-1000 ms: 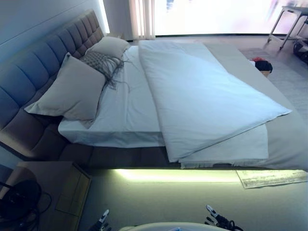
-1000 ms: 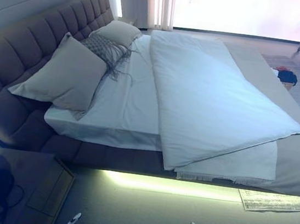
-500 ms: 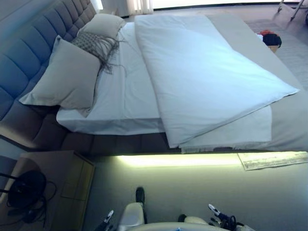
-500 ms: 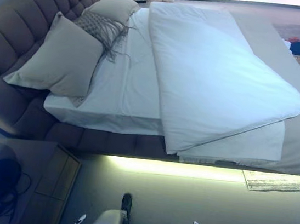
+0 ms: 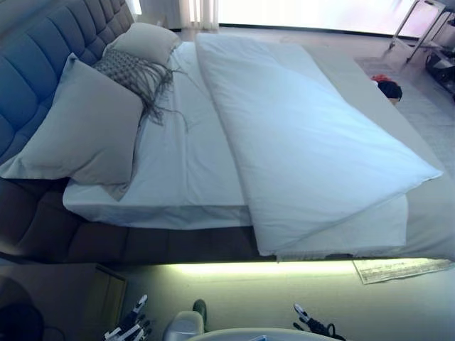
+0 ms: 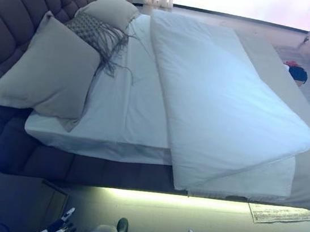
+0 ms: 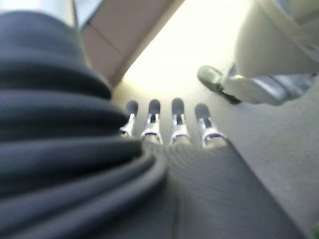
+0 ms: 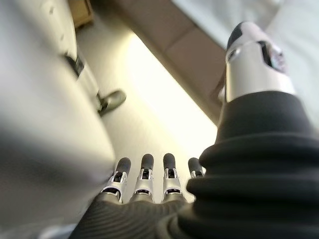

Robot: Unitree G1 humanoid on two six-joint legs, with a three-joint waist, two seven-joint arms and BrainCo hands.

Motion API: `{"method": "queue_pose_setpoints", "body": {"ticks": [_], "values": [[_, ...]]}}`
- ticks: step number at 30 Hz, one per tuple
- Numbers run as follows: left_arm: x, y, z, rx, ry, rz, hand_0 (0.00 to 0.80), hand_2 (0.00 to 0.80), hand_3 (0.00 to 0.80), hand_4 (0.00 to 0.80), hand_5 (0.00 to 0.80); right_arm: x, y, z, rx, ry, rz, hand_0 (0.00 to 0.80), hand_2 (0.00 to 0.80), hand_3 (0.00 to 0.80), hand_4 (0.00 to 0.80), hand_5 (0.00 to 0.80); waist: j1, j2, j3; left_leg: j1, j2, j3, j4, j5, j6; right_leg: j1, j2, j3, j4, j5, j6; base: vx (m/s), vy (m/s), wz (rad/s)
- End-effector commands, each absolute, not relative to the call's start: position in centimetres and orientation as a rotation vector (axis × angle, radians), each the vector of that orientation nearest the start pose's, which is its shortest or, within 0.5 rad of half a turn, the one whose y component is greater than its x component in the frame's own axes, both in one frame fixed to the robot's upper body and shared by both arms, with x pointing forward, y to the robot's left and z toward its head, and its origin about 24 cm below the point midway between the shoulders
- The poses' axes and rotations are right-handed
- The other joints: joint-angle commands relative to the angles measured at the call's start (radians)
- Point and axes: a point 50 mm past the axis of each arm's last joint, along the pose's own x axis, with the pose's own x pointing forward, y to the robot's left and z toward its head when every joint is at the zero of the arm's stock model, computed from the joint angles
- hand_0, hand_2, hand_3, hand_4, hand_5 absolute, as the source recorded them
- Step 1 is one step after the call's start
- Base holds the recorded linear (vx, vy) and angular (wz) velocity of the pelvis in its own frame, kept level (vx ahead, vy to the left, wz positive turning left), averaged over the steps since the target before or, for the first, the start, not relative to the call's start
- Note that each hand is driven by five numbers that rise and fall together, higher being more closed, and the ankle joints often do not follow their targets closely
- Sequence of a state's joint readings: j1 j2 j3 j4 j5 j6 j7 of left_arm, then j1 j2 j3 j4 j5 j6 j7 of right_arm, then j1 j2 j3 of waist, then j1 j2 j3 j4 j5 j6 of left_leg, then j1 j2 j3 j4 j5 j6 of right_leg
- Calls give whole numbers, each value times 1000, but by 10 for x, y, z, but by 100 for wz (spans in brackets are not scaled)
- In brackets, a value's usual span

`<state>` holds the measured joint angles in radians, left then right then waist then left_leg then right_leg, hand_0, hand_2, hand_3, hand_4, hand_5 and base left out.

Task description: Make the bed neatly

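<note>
Both hands hang low beside the robot, well short of the bed: the left hand and the right hand each show straight, relaxed fingers and hold nothing, as the wrist views confirm. One white duvet lies on the bed askew, folded over itself, its near corner draped over the bed's near edge and its far end running up toward the far side. It leaves the sheet bare along the headboard end, where a large pillow, a fringed cushion and a smaller pillow sit. The duvet looks soft, bulky and light, likely to sag and slide rather than hold shape, so a pinch at a corner or along the hem should drag it best. I judge the near corner hanging at the bed's near edge the easiest hold, pulling toward the headboard end to square it. A patterned rug lies on the floor by the bed's near edge.
</note>
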<state>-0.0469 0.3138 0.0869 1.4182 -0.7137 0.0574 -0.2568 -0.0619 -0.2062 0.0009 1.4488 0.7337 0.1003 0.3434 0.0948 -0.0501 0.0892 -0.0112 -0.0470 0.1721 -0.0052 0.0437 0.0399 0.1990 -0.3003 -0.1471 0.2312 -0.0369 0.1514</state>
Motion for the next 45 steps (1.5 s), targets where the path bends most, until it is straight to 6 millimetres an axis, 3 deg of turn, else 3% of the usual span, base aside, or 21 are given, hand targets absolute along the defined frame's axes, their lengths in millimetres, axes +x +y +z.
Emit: {"method": "queue_pose_setpoints", "body": {"ticks": [1, 3, 4, 7, 10, 14, 16, 18, 22, 23, 26, 27, 29, 31, 32, 34, 36, 40, 45], "values": [[57, 265, -159, -532, 1207, 491, 0, 0, 0, 0, 0, 95, -232, -160, 666, 1130, -354, 0, 0, 0, 0, 0, -11, 60, 4, -89, 48, 16, 72, -4, -17, -76, 34, -49, 132, 71, -35, 193, 107, -17], [64, 265, -158, -543, 1180, 493, 0, 0, 0, 0, 0, 93, -238, -159, 656, 1134, -385, 0, 0, 0, 0, 0, -26, 79, 22, -53, 63, 38, 62, -7, -30, -150, 60, -83, 56, 24, -57, 113, -7, -20], [69, 264, -158, -545, 1163, 485, 0, 0, 0, 0, 0, 94, -241, -158, 670, 1113, -411, 0, 0, 0, 0, 0, -35, 85, 40, -27, 63, 37, 52, -14, -38, -204, 60, -91, -17, 38, -57, 13, -107, -27], [79, 265, -156, -556, 1128, 475, 0, 0, 0, 0, 0, 100, -247, -156, 708, 1066, -446, 0, 0, 0, 0, 0, -54, 77, 60, -6, 52, 29, 35, -46, -50, -308, 28, -66, -166, 189, -12, 31, -173, -20], [82, 267, -154, -572, 1107, 483, 0, 0, 0, 0, 0, 101, -248, -155, 722, 1060, -468, 0, 0, 0, 0, 0, -60, 72, 65, 27, 63, 39, 23, -80, -61, -337, -4, -84, -247, 247, 14, 111, -185, 5], [76, 266, -156, -579, 1104, 515, 0, 0, 0, 0, 0, 92, -245, -158, 723, 1084, -471, 0, 0, 0, 0, 0, -45, 57, 58, 72, 115, 64, 51, -111, -79, -288, -72, -130, -237, 263, 30, 173, -375, 13], [72, 269, -156, -557, 1105, 528, 0, 0, 0, 0, 0, 95, -242, -158, 719, 1082, -437, 0, 0, 0, 0, 0, -36, 42, 53, 65, 163, 52, 98, -116, -98, -259, -89, -121, -174, 235, 33, 145, -509, 16], [70, 271, -155, -537, 1107, 529, 0, 0, 0, 0, 0, 99, -240, -157, 717, 1073, -418, 0, 0, 0, 0, 0, -43, 37, 50, 58, 201, 27, 122, -110, -115, -246, -59, -94, -144, 175, 36, 146, -496, 15], [63, 270, -157, -551, 1098, 538, 0, 0, 0, 0, 0, 114, -237, -154, 673, 1064, -345, 0, 0, 0, 0, 0, -47, 41, 36, 104, 281, 15, 56, -32, -149, -213, 16, -133, -137, 108, 17, 115, -433, 30], [63, 267, -157, -560, 1092, 532, 0, 0, 0, 0, 0, 116, -239, -153, 654, 1063, -336, 0, 0, 0, 0, 0, -50, 46, 31, 116, 295, 22, 14, -5, -156, -200, 37, -141, -152, 101, 4, 57, -253, 6], [70, 260, -158, -562, 1090, 472, 0, 0, 0, 0, 0, 117, -248, -150, 654, 1040, -366, 0, 0, 0, 0, 0, -61, 62, 21, 112, 319, 107, -46, 77, -188, -162, 80, -198, -194, 82, -24, -22, -171, 10], [74, 255, -159, -556, 1097, 433, 0, 0, 0, 0, 0, 117, -251, -150, 661, 1028, -392, 0, 0, 0, 0, 0, -66, 65, 22, 102, 307, 125, -23, 73, -194, -148, 89, -222, -204, 76, -30, -80, -130, 32], [80, 246, -160, -570, 1088, 380, 0, 0, 0, 0, 0, 119, -255, -148, 654, 1011, -414, 0, 0, 0, 0, 0, -60, 62, 21, 79, 232, 103, 34, 5, -182, -140, 91, -230, -231, 86, -31, -75, -67, 39], [80, 239, -161, -600, 1074, 353, 0, 0, 0, 0, 0, 123, -258, -146, 632, 1015, -399, 0, 0, 0, 0, 0, -43, 63, 23, 58, 116, 29, 83, -74, -153, -127, 105, -198, -262, 94, -32, -29, 0, 12], [79, 238, -161, -610, 1067, 351, 0, 0, 0, 0, 0, 124, -258, -146, 623, 1022, -391, 0, 0, 0, 0, 0, -35, 70, 25, 55, 78, -12, 67, -78, -139, -125, 119, -179, -264, 94, -32, -27, 25, -16], [79, 240, -160, -601, 1071, 344, 0, 0, 0, 0, 0, 124, -255, -147, 615, 1038, -387, 0, 0, 0, 0, 0, -42, 78, 24, 78, 71, -11, 1, -54, -119, -136, 140, -159, -265, 99, -34, -52, 39, -46], [84, 242, -159, -585, 1067, 348, 0, 0, 0, 0, 0, 124, -252, -148, 639, 1043, -380, 0, 0, 0, 0, 0, -42, 77, 23, 99, 51, -36, -56, -38, -103, -133, 157, -145, -296, 120, -32, -75, 21, -37], [89, 245, -158, -567, 1052, 362, 0, 0, 0, 0, 0, 118, -245, -151, 645, 1075, -355, 0, 0, 0, 0, 0, -50, 69, 12, 114, 35, -28, -82, -51, -82, -171, 160, -135, -318, 154, -21, -65, 51, -3], [88, 250, -157, -552, 1075, 346, 0, 0, 0, 0, 0, 111, -246, -153, 648, 1073, -369, 0, 0, 0, 0, 0, -63, 57, 13, 116, 34, 14, -82, -59, -68, -174, 161, -145, -301, 153, -14, -31, 71, -5]]}}
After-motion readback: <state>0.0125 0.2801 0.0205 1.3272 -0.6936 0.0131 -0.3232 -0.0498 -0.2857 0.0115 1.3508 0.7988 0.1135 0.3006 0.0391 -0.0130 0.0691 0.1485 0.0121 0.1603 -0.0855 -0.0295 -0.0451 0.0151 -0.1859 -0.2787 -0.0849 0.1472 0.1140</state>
